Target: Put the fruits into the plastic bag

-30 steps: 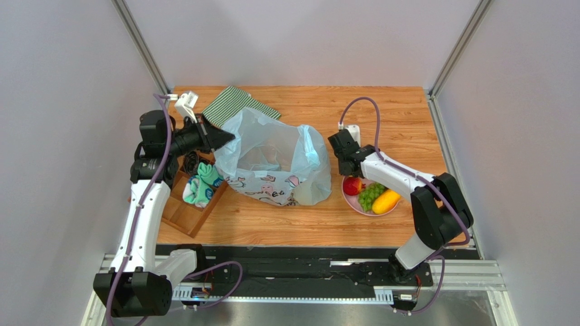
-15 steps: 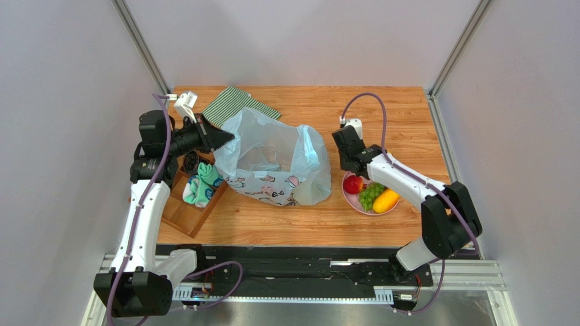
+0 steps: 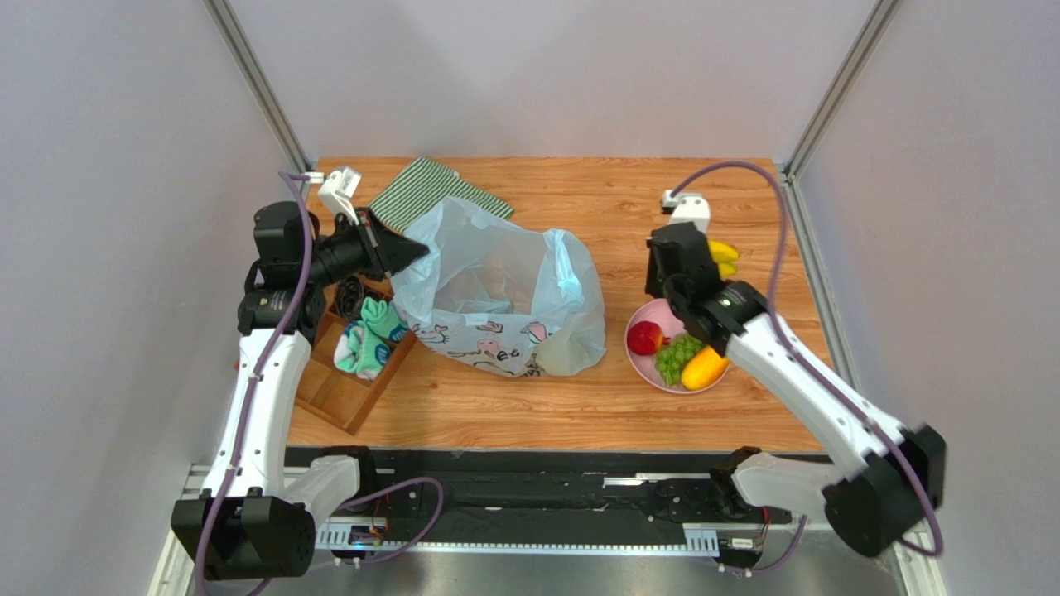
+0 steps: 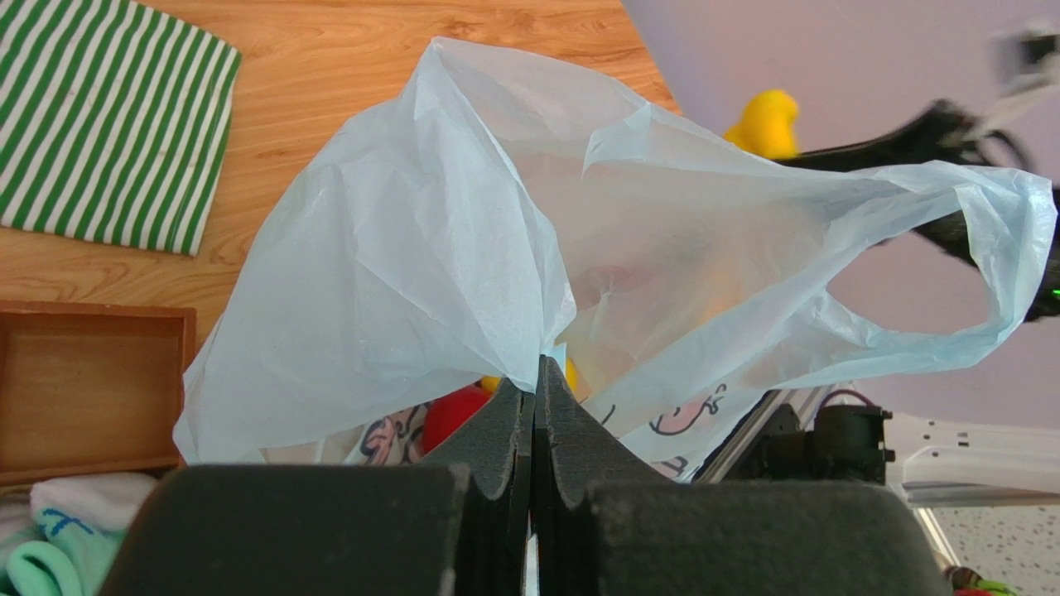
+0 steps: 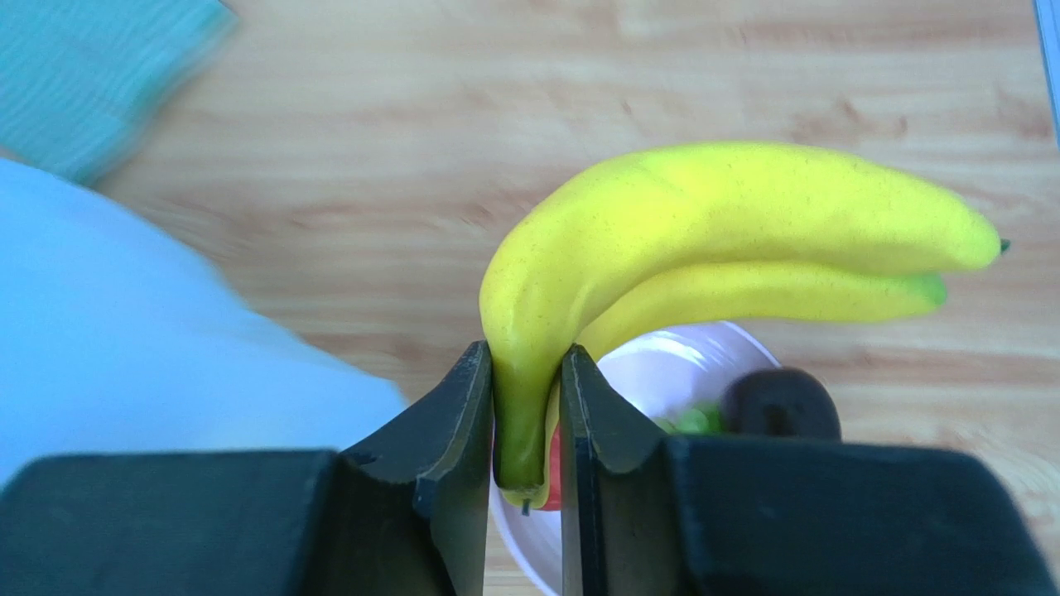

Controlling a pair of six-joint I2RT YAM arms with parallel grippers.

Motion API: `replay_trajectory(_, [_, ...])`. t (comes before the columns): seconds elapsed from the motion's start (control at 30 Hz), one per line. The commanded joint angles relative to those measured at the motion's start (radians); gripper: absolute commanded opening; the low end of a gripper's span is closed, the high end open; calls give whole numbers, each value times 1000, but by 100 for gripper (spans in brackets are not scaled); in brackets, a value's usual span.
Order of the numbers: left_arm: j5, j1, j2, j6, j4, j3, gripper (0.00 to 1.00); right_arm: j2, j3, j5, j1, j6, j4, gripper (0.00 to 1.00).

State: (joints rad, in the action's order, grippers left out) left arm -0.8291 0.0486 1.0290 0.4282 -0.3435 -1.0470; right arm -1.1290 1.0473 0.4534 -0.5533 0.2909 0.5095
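yellow banana point(image 5: 697, 236) aloft, stem down; apple point(image 3: 645, 337), grapes point(image 3: 676, 356), mango point(image 3: 704, 368) lie beside open pale-blue bag point(image 3: 498, 292).

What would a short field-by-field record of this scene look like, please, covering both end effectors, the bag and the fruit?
left end effector: shut on plastic bag rim, holding its mouth up
right end effector: shut on banana, by its stem end
on pink plate: red apple, green grapes, mango
inside bag: blurred shapes, cannot identify
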Motion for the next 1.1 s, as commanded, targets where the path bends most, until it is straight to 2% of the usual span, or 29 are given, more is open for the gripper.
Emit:
replay_trajectory(0.0, [-31, 10, -15, 15, 57, 10, 0, 279, 66, -190, -25, 28, -173, 0])
replay_trajectory(0.07, [-31, 10, -18, 15, 60, 12, 0, 333, 91, -304, -28, 53, -258, 0])
replay_trajectory(0.1, [-30, 10, -20, 17, 61, 12, 0, 339, 100, -425, -31, 63, -282, 0])
replay_trajectory(0.2, [-31, 10, -20, 17, 63, 13, 0, 319, 146, -650, -65, 102, -388, 0])
replay_trajectory(0.33, [-31, 10, -20, 15, 63, 13, 0, 253, 213, -807, -178, 82, -485, 0])
replay_trajectory(0.5, [-33, 10, -23, 15, 63, 13, 0, 102, 335, -961, -295, 108, -425, 0])
replay_trajectory(0.6, [-33, 8, -23, 15, 63, 13, 0, 34, 352, -1030, -316, 160, -417, 0])
replay_trajectory(0.77, [-31, 10, -24, 15, 63, 13, 0, -34, 358, -1004, -318, 277, -364, 0])
replay_trajectory(0.97, [-36, 10, -26, 18, 67, 15, 0, -164, 394, -915, -318, 301, -261, 0])
replay_trajectory(1.07, [-36, 8, -26, 18, 67, 15, 0, -250, 427, -788, -318, 303, -178, 0])
